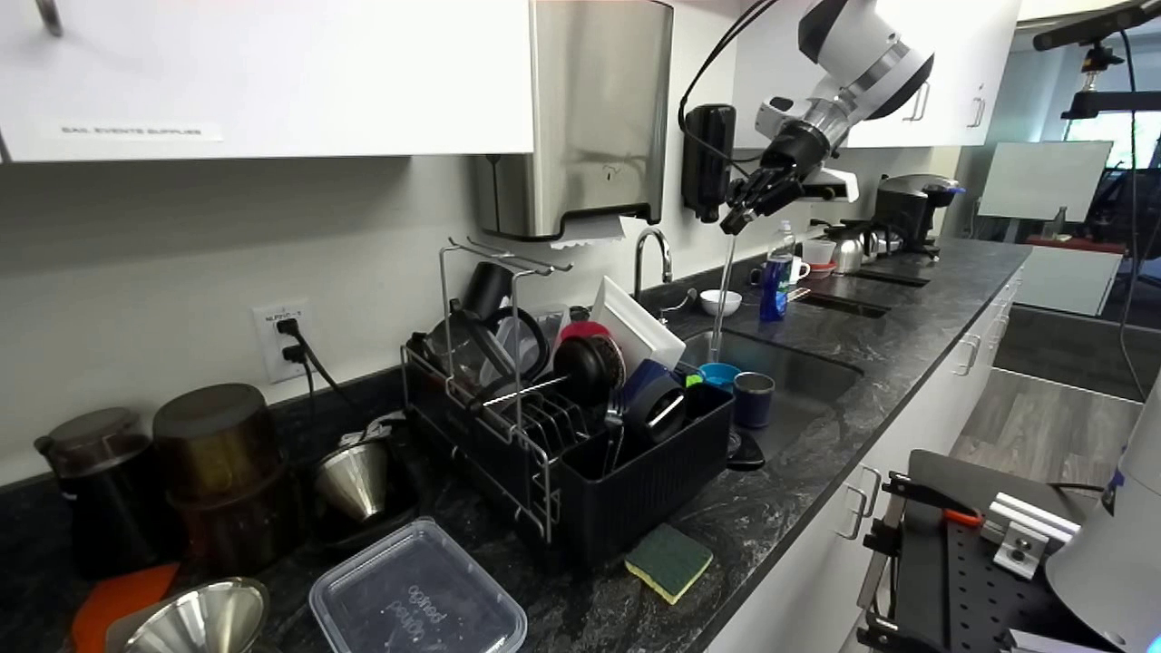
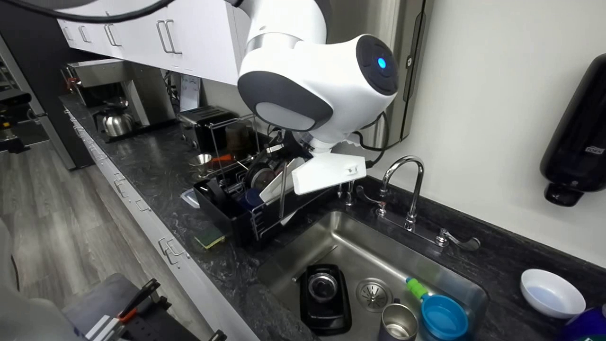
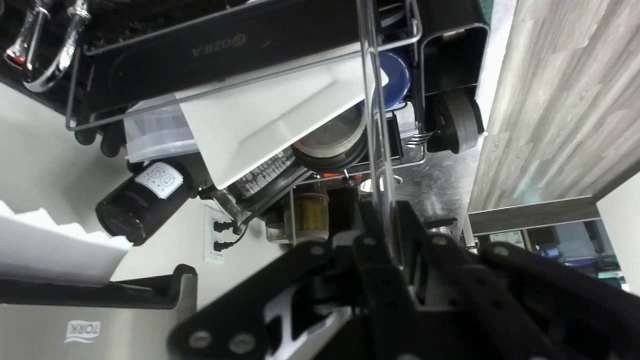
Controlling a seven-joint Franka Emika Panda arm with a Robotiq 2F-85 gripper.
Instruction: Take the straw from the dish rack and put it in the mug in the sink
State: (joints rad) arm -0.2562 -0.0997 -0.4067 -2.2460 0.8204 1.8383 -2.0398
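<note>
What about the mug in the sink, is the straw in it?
No, in an exterior view the pincer holds the straw apart from the mug.

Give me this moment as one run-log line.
fingers: shut on straw | straw: hanging, not yet in mug | mug: in sink

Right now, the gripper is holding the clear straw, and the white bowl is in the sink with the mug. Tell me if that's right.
Not quite: the white bowl sits on the countertop beside the sink, as both exterior views show. The gripper does hold the clear straw, and the mug is in the sink.
</note>
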